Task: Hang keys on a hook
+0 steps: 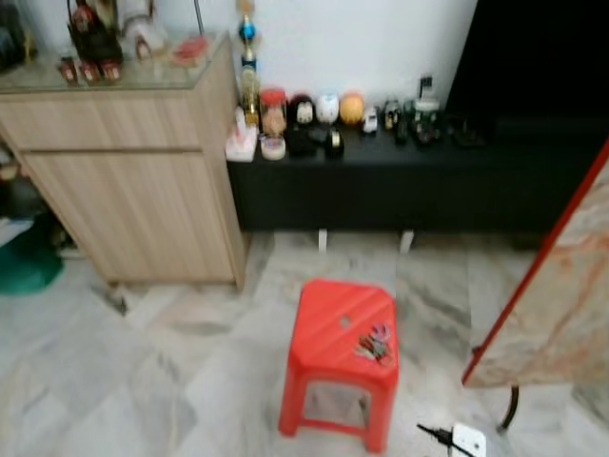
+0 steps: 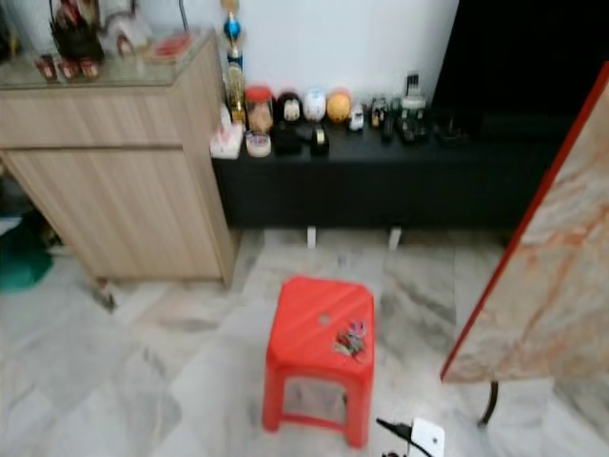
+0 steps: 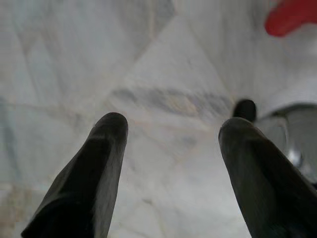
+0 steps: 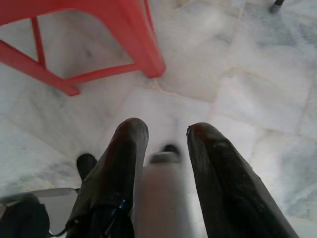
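Left eye view: a red plastic stool [image 1: 341, 360] stands on the pale marble floor [image 1: 143, 381], at about six o'clock in the picture, and the keys [image 1: 375, 345] lie in a small bunch on its seat, toward the four o'clock corner of the top. They sit at a reachable height, likely set there for picking up. At ten o'clock stands a wooden cabinet [image 1: 133, 181] with ornaments on its glass top; from twelve to two o'clock runs a low black bench [image 1: 400, 181] with a row of small jars and figurines [image 1: 314, 114] along its back edge against the white wall. At four o'clock a marble-look panel with a red edge [image 1: 552, 295] leans in. A white plug with a black cord [image 1: 461, 440] lies on the floor at five o'clock. No hook can be made out, so the hanging place is probably somewhere else.

Right eye view: the same scene, with the keys on the seat at its four o'clock corner.

Left wrist view: the left gripper [image 3: 171, 148] hangs over bare floor with its fingers spread wide apart and nothing between them, probably idle while the robot walks up. A bit of the red stool shows at one o'clock.

Right wrist view: the right gripper [image 4: 166, 136] points down at the floor, fingers a little apart and holding nothing. The legs of the stool stand at eleven o'clock, so this arm seems the nearer one for the pick
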Motion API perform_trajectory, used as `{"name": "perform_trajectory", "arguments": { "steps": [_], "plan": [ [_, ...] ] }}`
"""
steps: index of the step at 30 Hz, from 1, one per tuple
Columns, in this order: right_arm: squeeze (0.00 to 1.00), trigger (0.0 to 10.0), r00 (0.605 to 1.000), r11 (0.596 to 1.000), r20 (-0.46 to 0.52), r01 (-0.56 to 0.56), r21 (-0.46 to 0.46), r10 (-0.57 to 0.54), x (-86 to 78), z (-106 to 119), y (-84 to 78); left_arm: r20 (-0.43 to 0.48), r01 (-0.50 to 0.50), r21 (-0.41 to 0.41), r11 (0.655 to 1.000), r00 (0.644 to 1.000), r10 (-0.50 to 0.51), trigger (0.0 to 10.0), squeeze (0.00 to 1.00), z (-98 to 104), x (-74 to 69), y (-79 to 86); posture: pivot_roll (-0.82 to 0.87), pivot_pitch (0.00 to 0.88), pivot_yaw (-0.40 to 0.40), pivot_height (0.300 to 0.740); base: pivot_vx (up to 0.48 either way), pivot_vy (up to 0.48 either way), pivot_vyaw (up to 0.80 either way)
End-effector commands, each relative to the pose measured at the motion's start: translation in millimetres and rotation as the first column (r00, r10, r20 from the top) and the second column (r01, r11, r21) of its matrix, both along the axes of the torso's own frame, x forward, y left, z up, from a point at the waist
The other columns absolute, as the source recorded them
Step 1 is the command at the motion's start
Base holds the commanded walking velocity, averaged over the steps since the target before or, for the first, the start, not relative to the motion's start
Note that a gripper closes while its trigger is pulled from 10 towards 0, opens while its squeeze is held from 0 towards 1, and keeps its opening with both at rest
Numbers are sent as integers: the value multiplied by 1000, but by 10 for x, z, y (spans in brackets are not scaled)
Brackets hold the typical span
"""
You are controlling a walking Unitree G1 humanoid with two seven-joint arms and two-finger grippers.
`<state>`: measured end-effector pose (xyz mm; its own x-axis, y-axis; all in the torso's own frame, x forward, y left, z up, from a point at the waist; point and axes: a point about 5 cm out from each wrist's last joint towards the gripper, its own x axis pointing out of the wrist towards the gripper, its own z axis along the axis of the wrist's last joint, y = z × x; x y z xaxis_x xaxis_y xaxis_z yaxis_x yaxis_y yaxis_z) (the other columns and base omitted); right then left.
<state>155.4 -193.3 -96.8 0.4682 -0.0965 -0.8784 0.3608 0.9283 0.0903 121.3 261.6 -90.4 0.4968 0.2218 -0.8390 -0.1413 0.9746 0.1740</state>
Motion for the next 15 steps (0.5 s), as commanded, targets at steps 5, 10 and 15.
{"name": "perform_trajectory", "arguments": {
  "steps": [5,10,15],
  "plan": [
    [0,10000,1000,1000,-12,10,-19,-11,-39,-6,-66,4,1,-4,1000,1000,-1,10000,0,-6,23,-40,49,0,19,740,0,136,0],
    [0,10000,1000,1000,-11,12,-19,-12,-35,-3,-74,5,-1,-5,1000,1000,1,10000,0,-7,21,-42,51,0,18,740,0,0,0],
    [0,10000,1000,1000,-10,11,-26,-12,-38,5,-131,27,-11,-8,1000,1000,11,10000,0,14,66,-27,53,0,14,740,0,0,0]
  ]
}}
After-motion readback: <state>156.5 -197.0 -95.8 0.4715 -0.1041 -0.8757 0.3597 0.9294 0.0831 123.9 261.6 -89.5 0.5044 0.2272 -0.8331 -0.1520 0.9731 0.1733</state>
